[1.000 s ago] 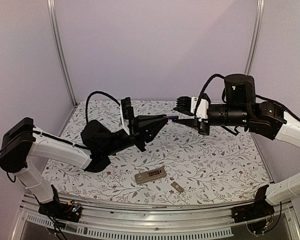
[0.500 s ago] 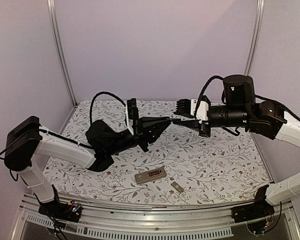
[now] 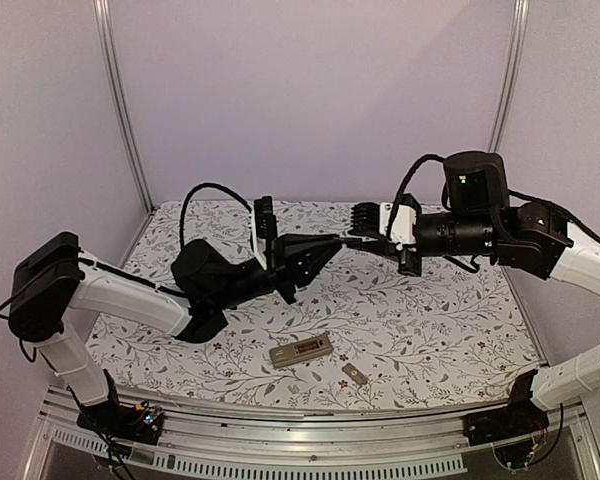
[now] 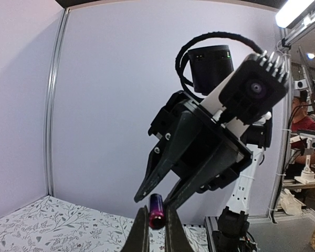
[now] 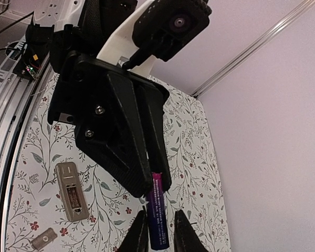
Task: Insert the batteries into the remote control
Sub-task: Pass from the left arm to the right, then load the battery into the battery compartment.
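Clamps battery [image 4: 156,209] tight in left claw [image 3: 332,240], mid-frame; narrows right claw [image 5: 160,212] around its other end since a second ago; cannot tell if gripping.

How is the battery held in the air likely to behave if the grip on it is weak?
The battery looks smooth and glossy, so it may slip from a light grip. It is a round cylinder, so it would probably roll on the flat table. It seems rigid, unlikely to bend.
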You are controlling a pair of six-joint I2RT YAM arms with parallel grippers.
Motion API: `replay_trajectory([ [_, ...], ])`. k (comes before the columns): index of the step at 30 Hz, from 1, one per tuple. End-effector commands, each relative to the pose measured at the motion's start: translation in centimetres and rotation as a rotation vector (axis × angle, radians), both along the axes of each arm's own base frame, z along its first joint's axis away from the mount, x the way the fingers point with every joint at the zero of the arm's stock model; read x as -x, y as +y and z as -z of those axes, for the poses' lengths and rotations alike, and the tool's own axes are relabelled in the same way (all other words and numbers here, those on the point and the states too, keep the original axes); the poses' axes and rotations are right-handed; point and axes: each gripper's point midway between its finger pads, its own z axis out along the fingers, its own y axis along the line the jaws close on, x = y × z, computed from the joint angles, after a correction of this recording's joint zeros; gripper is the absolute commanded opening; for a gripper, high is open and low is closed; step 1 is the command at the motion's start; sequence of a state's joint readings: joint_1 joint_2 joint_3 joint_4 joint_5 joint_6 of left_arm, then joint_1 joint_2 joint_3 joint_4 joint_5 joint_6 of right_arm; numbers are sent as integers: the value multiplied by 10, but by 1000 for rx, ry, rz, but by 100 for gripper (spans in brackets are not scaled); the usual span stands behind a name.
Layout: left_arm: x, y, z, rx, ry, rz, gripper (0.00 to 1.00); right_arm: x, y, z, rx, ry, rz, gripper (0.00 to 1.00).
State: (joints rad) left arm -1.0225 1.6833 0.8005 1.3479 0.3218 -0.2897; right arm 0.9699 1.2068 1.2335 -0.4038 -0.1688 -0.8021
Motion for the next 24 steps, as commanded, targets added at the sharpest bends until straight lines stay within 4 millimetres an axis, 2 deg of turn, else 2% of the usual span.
replay_trajectory([
  [1,7,13,-26,114,-73,12,0,-4,0,4,19,-1,24,16],
  [8,8,16,-27,124,-76,12,0,-5,-1,2,18,-6,31,7],
  [10,8,17,-26,122,-75,10,0,-4,-2,1,16,-8,33,0],
  [13,8,17,-21,107,-71,14,1,-4,-2,1,15,-9,33,0],
  [14,8,17,-19,99,-66,9,23,-4,-2,1,15,-7,33,0],
  [16,6,20,-13,70,-65,-16,82,-4,-2,2,16,-4,36,0],
  [17,7,22,-8,40,-76,-26,98,-4,-3,3,22,0,36,0],
  [21,2,33,29,-175,-62,-122,100,-4,-4,19,67,31,36,0],
  [24,-14,55,74,-395,55,-261,100,-8,-6,41,127,74,41,0],
])
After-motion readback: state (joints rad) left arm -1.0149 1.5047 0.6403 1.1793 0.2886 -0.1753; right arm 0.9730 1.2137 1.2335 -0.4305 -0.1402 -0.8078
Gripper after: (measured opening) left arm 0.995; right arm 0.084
